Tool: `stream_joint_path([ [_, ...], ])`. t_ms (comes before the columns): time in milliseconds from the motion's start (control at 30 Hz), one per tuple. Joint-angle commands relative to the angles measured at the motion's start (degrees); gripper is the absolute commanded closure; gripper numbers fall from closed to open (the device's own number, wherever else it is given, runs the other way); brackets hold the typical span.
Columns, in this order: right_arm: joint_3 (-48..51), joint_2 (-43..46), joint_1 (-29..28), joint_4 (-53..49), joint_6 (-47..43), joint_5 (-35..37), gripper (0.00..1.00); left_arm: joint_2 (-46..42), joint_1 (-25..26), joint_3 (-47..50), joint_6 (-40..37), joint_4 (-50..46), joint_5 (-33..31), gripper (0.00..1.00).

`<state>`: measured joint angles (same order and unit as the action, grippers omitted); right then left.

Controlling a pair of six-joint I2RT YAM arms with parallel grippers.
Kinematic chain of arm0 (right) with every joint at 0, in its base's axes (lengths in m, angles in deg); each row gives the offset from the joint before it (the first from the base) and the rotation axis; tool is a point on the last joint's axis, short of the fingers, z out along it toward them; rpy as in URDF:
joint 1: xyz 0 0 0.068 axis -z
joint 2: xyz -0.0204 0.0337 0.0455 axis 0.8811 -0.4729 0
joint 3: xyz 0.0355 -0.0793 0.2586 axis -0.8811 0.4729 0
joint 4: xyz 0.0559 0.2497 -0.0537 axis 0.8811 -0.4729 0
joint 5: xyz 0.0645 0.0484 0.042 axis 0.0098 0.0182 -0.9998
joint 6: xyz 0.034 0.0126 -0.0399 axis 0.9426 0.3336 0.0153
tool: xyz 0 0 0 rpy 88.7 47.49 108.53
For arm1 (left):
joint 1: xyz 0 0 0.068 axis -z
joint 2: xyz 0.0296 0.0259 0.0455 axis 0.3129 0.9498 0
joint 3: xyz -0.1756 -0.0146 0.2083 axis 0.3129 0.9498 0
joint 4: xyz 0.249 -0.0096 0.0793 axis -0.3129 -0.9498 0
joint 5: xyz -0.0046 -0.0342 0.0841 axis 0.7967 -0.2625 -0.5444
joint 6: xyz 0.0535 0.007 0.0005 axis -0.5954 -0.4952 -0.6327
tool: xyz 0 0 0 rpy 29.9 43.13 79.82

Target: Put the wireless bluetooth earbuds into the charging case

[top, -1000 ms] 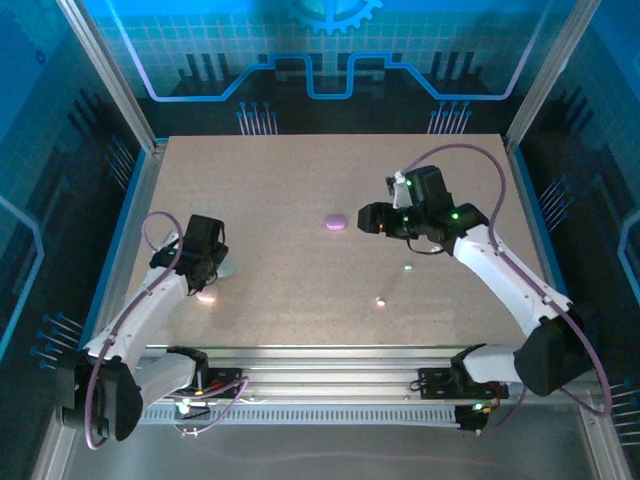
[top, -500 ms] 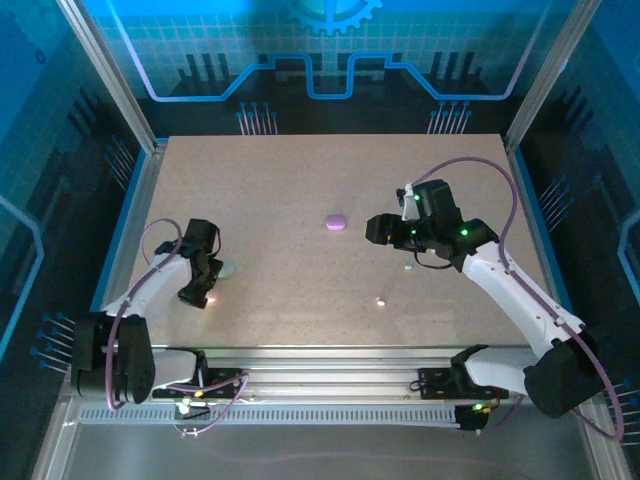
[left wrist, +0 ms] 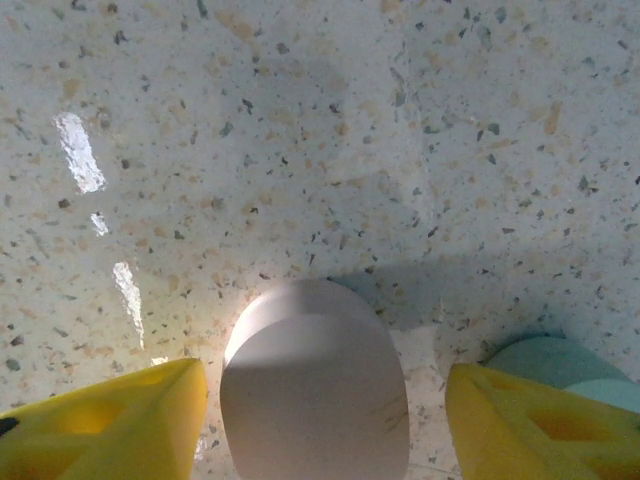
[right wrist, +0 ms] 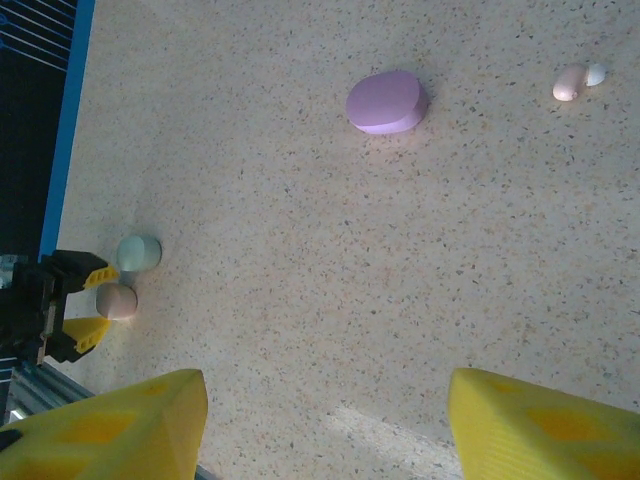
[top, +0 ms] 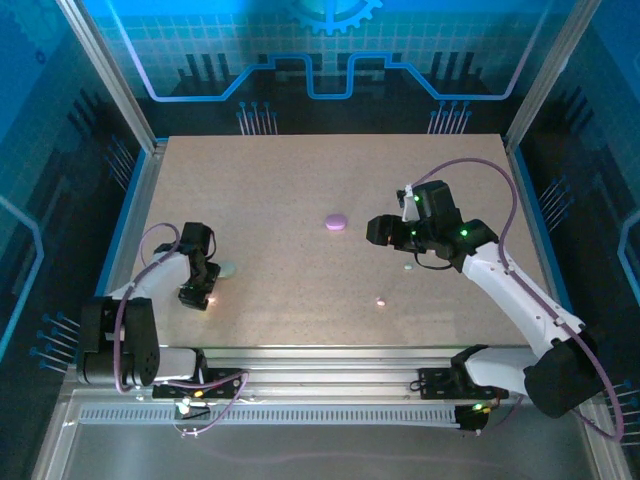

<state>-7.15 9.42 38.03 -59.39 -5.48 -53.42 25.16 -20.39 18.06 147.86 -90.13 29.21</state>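
Now, from above, the left arm (top: 192,255) has folded back and sunk over the pink case (top: 207,297), with the earbuds (top: 381,301) lying loose on the table (top: 300,170), well away. Its wrist view shows the left jaws apart around that case, likely about to grip; in the right wrist view the right jaws stand apart, empty.

A speckled beige tabletop (top: 300,180) with blue edging (right wrist: 65,120) fronts a blue gear-patterned backdrop (top: 335,12).

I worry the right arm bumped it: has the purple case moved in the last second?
No. The purple case sits at the same spot on the table, just as far from the table's far edge as before.
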Motion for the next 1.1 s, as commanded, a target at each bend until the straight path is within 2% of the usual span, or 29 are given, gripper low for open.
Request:
stream_joint_path([
  [0,0.72,-0.16,-0.69,-0.73,0.47,-0.46,0.34,1.29,-0.79,1.2,-0.43,0.84,1.2,0.37],
  [200,0.88,-0.23,-0.69,-1.06,0.46,-0.56,0.34,2.73,-0.77,1.24,-0.49,1.45,2.61,0.43],
  [300,0.84,-0.2,-0.69,-1.23,0.51,-0.72,0.34,2.81,-0.76,1.72,0.3,1.45,3.27,0.52],
  [467,1.19,0.27,-0.69,-1.37,0.58,-0.79,0.34,0.92,-0.66,2.48,2.48,-0.35,7.16,0.6],
  [600,1.93,1.04,-0.68,-1.15,0.74,-0.82,0.34,-2.83,1.31,3.43,6.77,-1.59,10.99,0.61],
  [700,2.7,1.63,-0.69,-0.84,0.76,-0.64,0.34,-5.76,7.1,3.07,12.14,-2.31,11.95,0.61],
  [800,3.81,2.03,-0.69,0.2,1.03,-1.61,0.33,-6.9,15.14,0.83,17.58,-1.65,11.63,0.61],
  [967,6.74,2.48,-0.69,5.18,2.37,-5.09,0.34,-2.81,25.89,-6.51,21.93,0.98,12.84,0.61],
  [1067,8.76,2.28,-0.72,9.25,4.03,-8.35,0.35,0.54,30.24,-10.03,23.93,3.92,15.34,0.61],
])
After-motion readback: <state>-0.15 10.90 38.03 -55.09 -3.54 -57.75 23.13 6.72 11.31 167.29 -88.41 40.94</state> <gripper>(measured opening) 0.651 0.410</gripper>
